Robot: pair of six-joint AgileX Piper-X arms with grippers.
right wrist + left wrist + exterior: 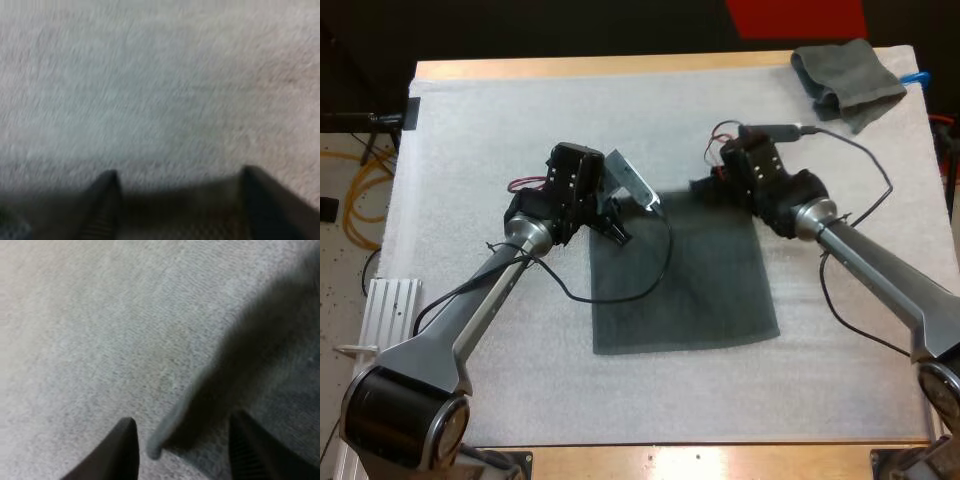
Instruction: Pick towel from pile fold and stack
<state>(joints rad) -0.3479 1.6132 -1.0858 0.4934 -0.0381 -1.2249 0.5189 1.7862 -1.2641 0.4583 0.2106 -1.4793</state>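
Hovering spread at the far corners of the flat towel point(685, 280), left gripper point(617, 228) and right gripper point(705, 188) were noted pinching nothing; fold step was judged in hand, corner grasps needed next.

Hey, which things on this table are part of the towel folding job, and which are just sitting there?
For the job: flat towel, spread in the middle; crumpled towel, at the far right corner; left claw and right claw, both open at the flat towel's far corners.
Just there: white mat; wooden table.
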